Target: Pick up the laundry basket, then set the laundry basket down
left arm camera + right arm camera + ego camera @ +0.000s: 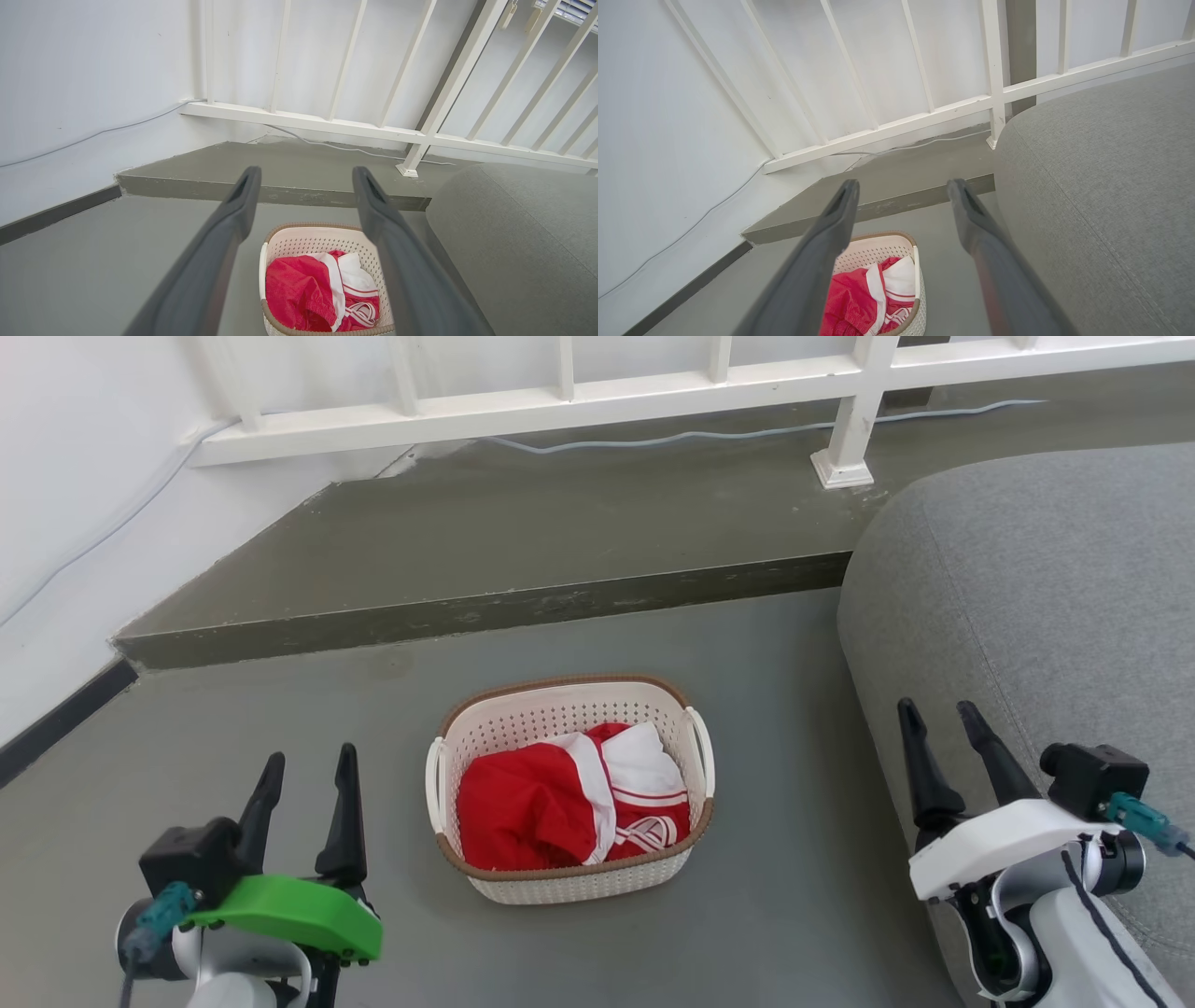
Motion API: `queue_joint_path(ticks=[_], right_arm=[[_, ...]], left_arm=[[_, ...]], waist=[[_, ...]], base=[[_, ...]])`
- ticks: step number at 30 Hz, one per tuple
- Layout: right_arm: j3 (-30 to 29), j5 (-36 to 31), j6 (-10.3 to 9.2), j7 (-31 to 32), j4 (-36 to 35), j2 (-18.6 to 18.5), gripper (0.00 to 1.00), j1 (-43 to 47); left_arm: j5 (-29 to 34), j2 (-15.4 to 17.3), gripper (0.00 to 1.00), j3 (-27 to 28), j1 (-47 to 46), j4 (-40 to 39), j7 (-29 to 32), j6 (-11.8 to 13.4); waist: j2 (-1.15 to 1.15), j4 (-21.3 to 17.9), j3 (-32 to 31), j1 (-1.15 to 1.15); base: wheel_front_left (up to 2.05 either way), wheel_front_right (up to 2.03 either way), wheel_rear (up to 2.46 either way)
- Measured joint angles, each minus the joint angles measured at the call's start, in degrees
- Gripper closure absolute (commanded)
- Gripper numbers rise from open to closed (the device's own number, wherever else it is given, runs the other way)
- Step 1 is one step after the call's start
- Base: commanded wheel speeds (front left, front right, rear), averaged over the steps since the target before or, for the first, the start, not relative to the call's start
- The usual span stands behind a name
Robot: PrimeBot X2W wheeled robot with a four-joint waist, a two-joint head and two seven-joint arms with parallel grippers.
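The laundry basket point(579, 889) sits on the grey floor point(280, 709), upright, in the middle of the head view, and holds red and white clothes point(560, 803). It is on the near side of the raised step point(485, 611) and left of the grey sofa point(1027, 616), apart from both.

The left tool point(311, 756) is at the lower left and the right tool point(934, 707) at the lower right. On each, the two fingers stand apart and nothing is between them. Neither touches the basket.

Key relation: the basket lies between the two tools and a bit farther out, so it is ahead and to the right of the left tool, and ahead and to the left of the right tool. Its long axis looks to run roughly left to right, turned slightly. The left handle point(434, 784) faces the left tool and the right handle point(702, 747) faces the right tool. The left tool looks nearer to the basket. The right tool is well apart from it and hangs in front of the sofa edge.

In the left wrist view the basket point(317, 240) shows low between the fingers of the left tool point(306, 171). In the right wrist view the basket point(878, 249) sits low and left, partly behind one finger of the right tool point(903, 183).

Judgement: the pick-up has not started, and both tools need to move inward and down to the handles.
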Motion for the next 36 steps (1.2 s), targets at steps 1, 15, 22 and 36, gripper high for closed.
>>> queue_joint_path(ticks=[1, 15, 22, 36], right_arm=[[0.19, -0.59, -0.01, -0.2, 0.08, 0.0, 0.0, 0.01], [2.44, -9.13, -1.51, -2.72, 1.43, 0.03, 0.0, 0.18], [3.47, -13.81, -2.0, -4.0, 1.97, 0.03, 0.0, 0.18], [3.45, -14.77, -2.0, -4.42, 2.52, 0.22, 0.0, 0.16]], left_arm=[[0.64, -0.02, 0.0, -0.07, 0.11, 0.22, -0.23, 0.11], [10.71, -0.44, 0.0, -1.63, 0.74, 1.65, -2.36, 1.86], [15.03, -0.73, 0.0, -2.04, 0.99, 2.96, -3.81, 2.65], [14.01, -1.54, 0.0, -1.63, 1.16, 5.05, -3.86, 2.91]], waist=[[0.0, 0.0, -0.01, 0.0], [0.0, -0.01, -0.09, 0.0], [0.0, 0.07, -0.07, 0.0], [0.0, 0.09, 0.1, 0.0]], base=[[0.0, 0.0, 0.0], [0.0, 0.0, 0.0], [0.0, 0.0, 0.0], [0.0, 0.0, 0.0]])
